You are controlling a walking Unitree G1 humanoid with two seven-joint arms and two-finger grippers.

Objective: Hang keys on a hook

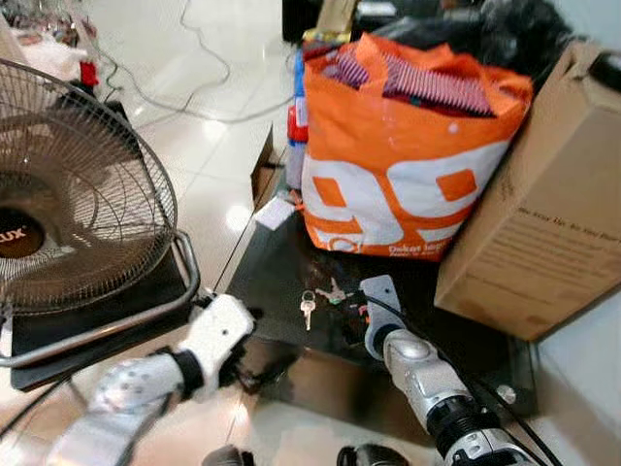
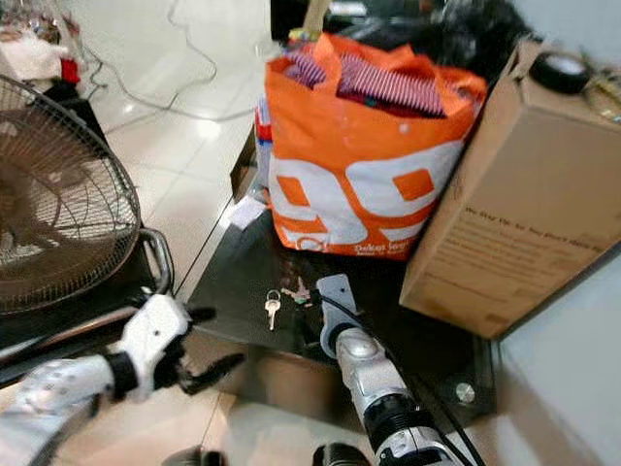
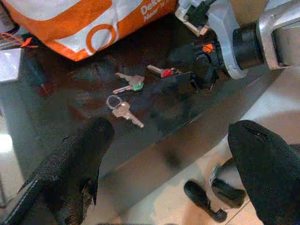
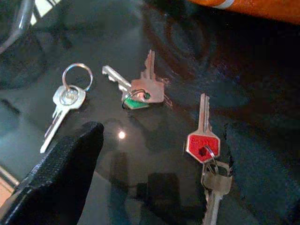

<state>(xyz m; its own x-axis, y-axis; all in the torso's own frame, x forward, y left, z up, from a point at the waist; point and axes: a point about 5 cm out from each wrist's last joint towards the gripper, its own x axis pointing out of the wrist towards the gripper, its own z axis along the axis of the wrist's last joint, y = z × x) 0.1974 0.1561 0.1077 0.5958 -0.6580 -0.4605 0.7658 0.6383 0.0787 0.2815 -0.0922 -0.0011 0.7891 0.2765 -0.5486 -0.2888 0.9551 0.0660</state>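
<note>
Three key sets lie on the dark glass table (image 1: 291, 262): a silver key on a ring (image 4: 68, 101), a pair of keys with a green tag (image 4: 140, 91), and a red-tagged key (image 4: 202, 140) with another key on its ring. My right gripper (image 4: 161, 133) is low over the table, open, with the red-tagged key between its fingers, close to one of them. My left gripper (image 3: 171, 136) hovers open off the table's front edge, pointing at the keys. The silver key (image 1: 308, 306) is the nearest to it.
An orange shopping bag (image 1: 398, 155) stuffed with cloth stands just behind the keys. A cardboard box (image 1: 543, 214) leans at the right. A floor fan (image 1: 68, 194) stands close on the left. Cables (image 1: 184, 97) run across the shiny tiled floor.
</note>
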